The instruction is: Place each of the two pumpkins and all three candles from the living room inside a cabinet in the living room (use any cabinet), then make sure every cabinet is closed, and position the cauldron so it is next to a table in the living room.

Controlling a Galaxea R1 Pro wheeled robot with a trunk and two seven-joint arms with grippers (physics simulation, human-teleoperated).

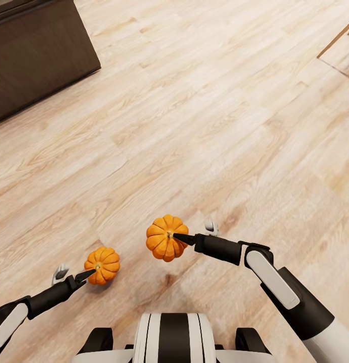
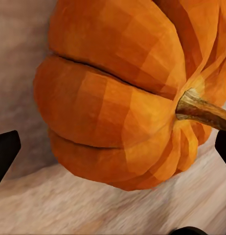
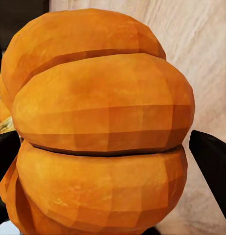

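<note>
Two ribbed orange pumpkins, one held low over the wooden floor and one resting on it, are in front of my base. In the head view the smaller-looking pumpkin (image 1: 102, 265) is at the left, and my left gripper (image 1: 92, 273) is open around it with one finger lying by the stem. The other pumpkin (image 1: 165, 237) is at the centre, with my right gripper (image 1: 177, 237) shut on it. The left wrist view has its pumpkin (image 2: 118, 103) between dark fingertips (image 2: 5, 152). The right wrist view has its pumpkin (image 3: 101, 127) pressed between both fingers (image 3: 211, 171). The dark-brown cabinet (image 1: 38, 50) stands at the far left.
Pale wood-plank floor (image 1: 209, 126) stretches open between me and the cabinet. A slanted wooden furniture leg (image 1: 338, 36) crosses the far right corner. My white and black trunk (image 1: 171, 338) is at the near edge.
</note>
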